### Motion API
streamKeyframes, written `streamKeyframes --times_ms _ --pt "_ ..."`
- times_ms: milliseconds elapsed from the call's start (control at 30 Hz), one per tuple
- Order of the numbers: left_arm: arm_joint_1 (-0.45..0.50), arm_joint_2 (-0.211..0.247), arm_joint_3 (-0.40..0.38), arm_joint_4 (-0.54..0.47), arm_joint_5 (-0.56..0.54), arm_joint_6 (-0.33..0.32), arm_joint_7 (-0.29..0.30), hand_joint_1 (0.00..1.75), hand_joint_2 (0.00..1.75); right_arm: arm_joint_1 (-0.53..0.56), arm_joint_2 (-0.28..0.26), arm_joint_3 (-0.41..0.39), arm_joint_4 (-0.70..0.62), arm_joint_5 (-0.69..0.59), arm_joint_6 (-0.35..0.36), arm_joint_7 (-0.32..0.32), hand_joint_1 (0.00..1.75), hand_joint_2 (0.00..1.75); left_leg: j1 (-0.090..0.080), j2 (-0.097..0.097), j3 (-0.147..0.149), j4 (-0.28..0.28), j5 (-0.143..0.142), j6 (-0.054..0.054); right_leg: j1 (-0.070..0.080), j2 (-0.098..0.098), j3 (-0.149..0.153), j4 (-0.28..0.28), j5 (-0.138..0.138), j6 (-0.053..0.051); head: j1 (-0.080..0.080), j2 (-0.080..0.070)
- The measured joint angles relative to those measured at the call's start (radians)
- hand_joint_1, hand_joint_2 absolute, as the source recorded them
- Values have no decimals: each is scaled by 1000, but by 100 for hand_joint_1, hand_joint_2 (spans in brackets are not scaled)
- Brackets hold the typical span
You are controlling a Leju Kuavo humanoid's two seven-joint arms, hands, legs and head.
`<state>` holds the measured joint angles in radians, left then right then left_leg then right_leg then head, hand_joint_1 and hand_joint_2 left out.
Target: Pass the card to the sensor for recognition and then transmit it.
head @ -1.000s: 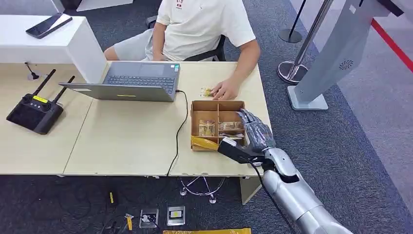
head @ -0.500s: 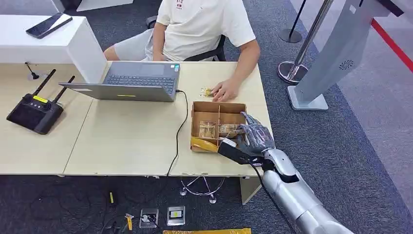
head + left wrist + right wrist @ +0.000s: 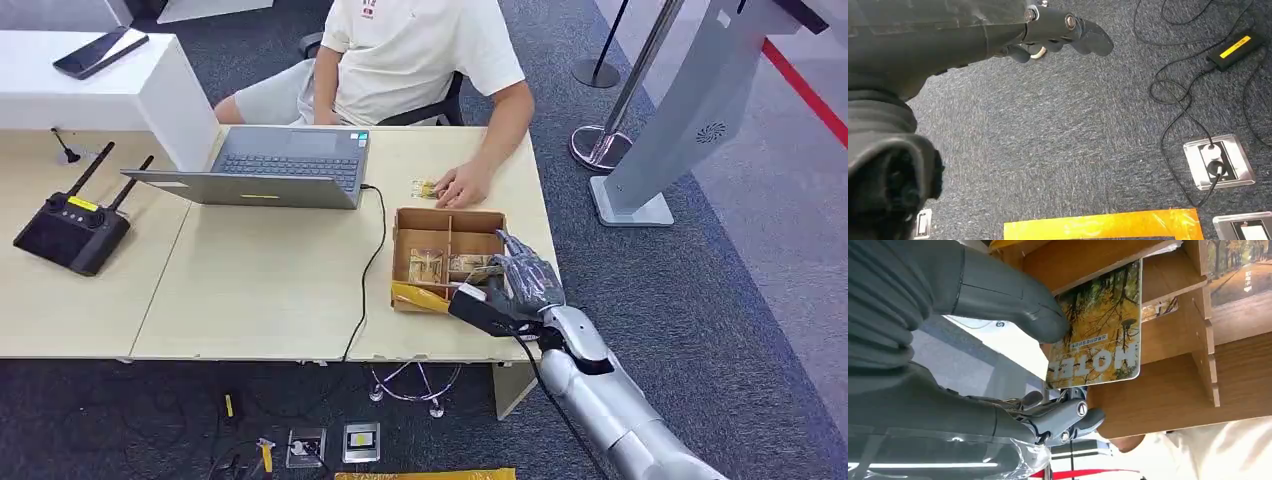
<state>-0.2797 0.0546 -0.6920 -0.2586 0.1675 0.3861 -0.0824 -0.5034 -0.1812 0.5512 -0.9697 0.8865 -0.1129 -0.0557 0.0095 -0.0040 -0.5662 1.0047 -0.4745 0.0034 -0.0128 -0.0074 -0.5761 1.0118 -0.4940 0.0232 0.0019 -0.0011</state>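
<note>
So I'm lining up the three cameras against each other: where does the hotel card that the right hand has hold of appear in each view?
Head view: not legible; the right hand covers the near right part of the wooden box.
Left wrist view: not in it; carpet and cables.
Right wrist view: hotel card at centre, the thumb pressing on it.
Shared landmark: the wooden box with its dividers.

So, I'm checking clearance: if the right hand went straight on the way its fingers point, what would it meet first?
Probably the far wall of the wooden box; the right hand already pinches a card inside it, though depth is unclear.
</note>
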Motion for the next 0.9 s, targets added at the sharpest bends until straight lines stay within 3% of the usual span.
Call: streamKeyframes --times_ms 267,367,467,700,733,767,800,900 --pt "0 0 0 0 -3 0 0 0 0 -4 0 3 8 -3 -17 4 175 175 0 0 0 0 0 0 0 0 0 0 0 0 0 0" --pt "0 0 0 0 -4 0 0 0 0 -4 1 3 8 -4 -20 4 164 175 0 0 0 0 0 0 0 0 0 0 0 0 0 0" --pt "0 0 0 0 -7 -3 0 0 0 -4 0 3 9 -5 -24 4 175 175 0 0 0 0 0 0 0 0 0 0 0 0 0 0" --pt "0 -2 0 0 -10 -8 0 0 0 -4 0 2 11 -7 -27 3 173 175 0 0 0 0 0 0 0 0 0 0 0 0 0 0" --pt "0 -3 0 0 -10 -8 0 0 0 -4 -1 2 11 -7 -27 2 162 175 0 0 0 0 0 0 0 0 0 0 0 0 0 0" --pt "0 -3 0 0 -10 -8 0 0 0 -4 -1 2 11 -7 -27 2 119 175 0 0 0 0 0 0 0 0 0 0 0 0 0 0" --pt "0 -3 0 0 -11 -8 0 0 0 -4 -1 1 11 -7 -27 2 3 175 0 0 0 0 0 0 0 0 0 0 0 0 0 0" --pt "0 -4 0 -2 -11 -8 0 0 0 -4 -2 0 11 -10 -27 1 0 175 0 0 0 0 0 0 0 0 0 0 0 0 0 0"
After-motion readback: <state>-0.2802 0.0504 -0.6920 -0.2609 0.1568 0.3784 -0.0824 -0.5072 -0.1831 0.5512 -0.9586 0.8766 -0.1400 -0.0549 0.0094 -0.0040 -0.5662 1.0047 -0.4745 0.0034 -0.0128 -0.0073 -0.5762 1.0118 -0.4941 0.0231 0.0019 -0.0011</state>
